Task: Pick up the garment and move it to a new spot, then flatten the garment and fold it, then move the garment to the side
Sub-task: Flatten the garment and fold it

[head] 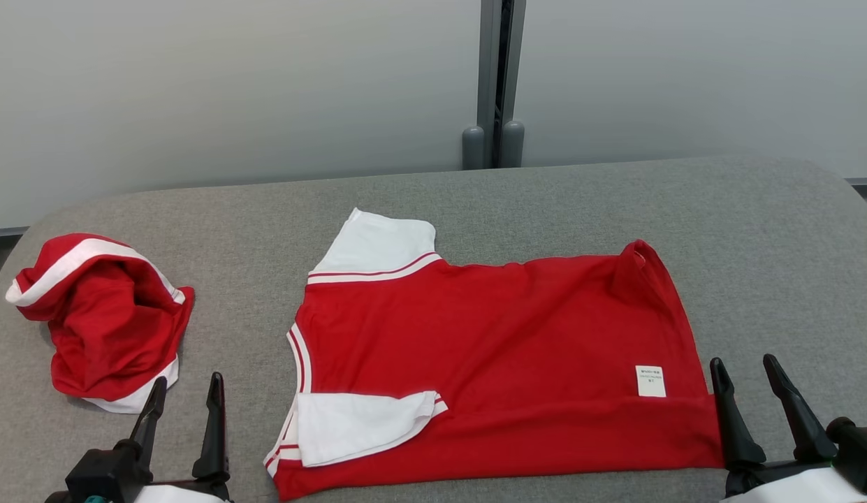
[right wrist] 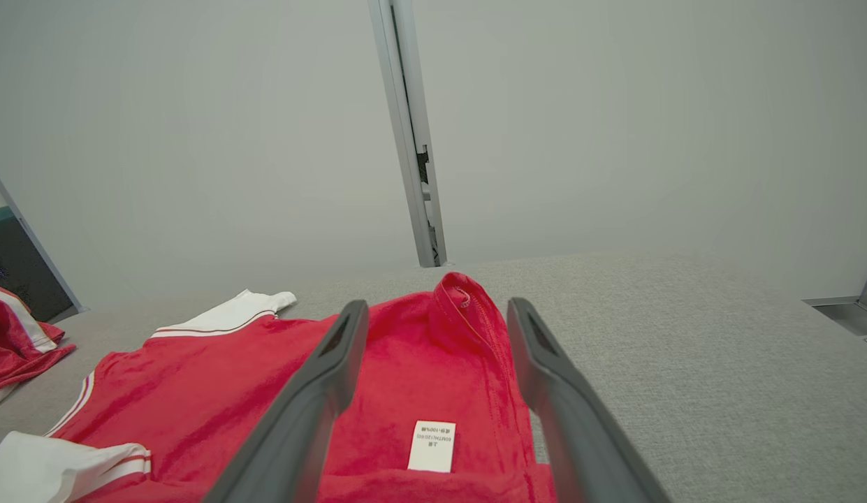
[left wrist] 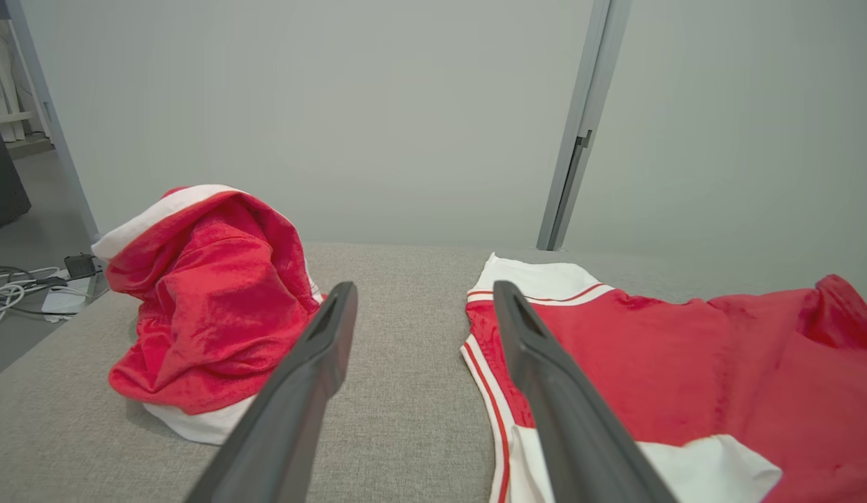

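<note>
**A:** garment (head: pixel 489 349) status?

**B:** Red shirt with white sleeves, spread flat on the grey table (head: pixel 768 230) between the two grippers. Its hem end sits just inboard of the right gripper (head: pixel 742 360), with the white label (head: pixel 650 381) just ahead of those fingers. The near sleeve is folded onto the body, inboard of the left gripper (head: pixel 187 381).

**A:** grippers?

**B:** Both spread apart, both empty. The right one's inner finger is clear above the hem, not touching it.

**A:** else?

**B:** A crumpled red bundle (head: pixel 101 321) lies just ahead and outboard of the left gripper, apart from the shirt.
</note>
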Available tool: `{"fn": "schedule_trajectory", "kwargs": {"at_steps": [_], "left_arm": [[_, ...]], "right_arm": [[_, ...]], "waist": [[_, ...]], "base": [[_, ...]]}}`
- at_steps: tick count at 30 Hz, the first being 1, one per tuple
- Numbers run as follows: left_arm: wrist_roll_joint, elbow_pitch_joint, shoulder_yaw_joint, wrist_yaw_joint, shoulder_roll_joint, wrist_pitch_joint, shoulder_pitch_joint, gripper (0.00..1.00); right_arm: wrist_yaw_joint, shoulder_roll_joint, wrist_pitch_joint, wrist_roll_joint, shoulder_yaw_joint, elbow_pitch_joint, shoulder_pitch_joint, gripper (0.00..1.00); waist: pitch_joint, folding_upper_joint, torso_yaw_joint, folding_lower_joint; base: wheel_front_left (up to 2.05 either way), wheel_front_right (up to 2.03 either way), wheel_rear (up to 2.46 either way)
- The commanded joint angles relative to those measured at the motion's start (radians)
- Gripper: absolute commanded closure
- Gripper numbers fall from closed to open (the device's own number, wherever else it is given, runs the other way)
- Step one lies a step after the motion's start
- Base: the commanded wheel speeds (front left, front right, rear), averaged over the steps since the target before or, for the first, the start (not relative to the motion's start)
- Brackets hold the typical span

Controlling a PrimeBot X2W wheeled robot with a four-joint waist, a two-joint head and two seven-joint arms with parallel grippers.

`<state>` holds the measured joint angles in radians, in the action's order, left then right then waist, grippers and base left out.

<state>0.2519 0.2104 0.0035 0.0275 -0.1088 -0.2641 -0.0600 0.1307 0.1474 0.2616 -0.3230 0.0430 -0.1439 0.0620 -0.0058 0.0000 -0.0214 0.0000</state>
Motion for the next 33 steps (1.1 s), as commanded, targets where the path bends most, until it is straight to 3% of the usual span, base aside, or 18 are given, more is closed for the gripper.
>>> {"fn": "schedule_trajectory", "kwargs": {"at_steps": [1, 7, 14, 26, 33], "left_arm": [[-0.001, 0.002, 0.006, 0.004, -0.004, 0.0, -0.013, 0.0], [0.03, 0.013, 0.019, 0.025, 0.009, 0.0, 0.003, 0.0], [0.014, 0.047, -0.017, 0.055, -0.046, 0.043, 0.129, 0.0], [0.104, 0.159, -0.104, 0.102, -0.16, 0.241, 0.56, 0.0], [0.171, 0.263, -0.253, 0.102, -0.231, 0.35, 0.809, 0.0]], "right_arm": [[0.0, 0.002, 0.005, 0.005, 0.0, -0.003, 0.005, 0.0], [0.0, 0.021, 0.005, 0.011, 0.027, -0.032, -0.026, 0.0], [0.0, 0.064, -0.004, -0.023, 0.075, -0.109, -0.145, 0.0], [0.0, 0.11, -0.126, -0.104, 0.174, -0.298, -0.494, 0.0], [0.0, 0.101, -0.193, -0.174, 0.259, -0.414, -0.705, 0.0]], "waist": [[0.0, 0.0, 0.0, 0.0], [0.002, 0.0, -0.006, 0.0], [0.031, 0.0, -0.015, 0.0], [0.217, 0.0, -0.064, 0.0], [0.339, 0.0, -0.103, 0.0]], "base": [[0.0, 0.0, 0.0], [0.0, 0.0, 0.0], [0.0, 0.0, 0.0], [0.0, 0.0, 0.0], [0.0, 0.0, 0.0]]}}
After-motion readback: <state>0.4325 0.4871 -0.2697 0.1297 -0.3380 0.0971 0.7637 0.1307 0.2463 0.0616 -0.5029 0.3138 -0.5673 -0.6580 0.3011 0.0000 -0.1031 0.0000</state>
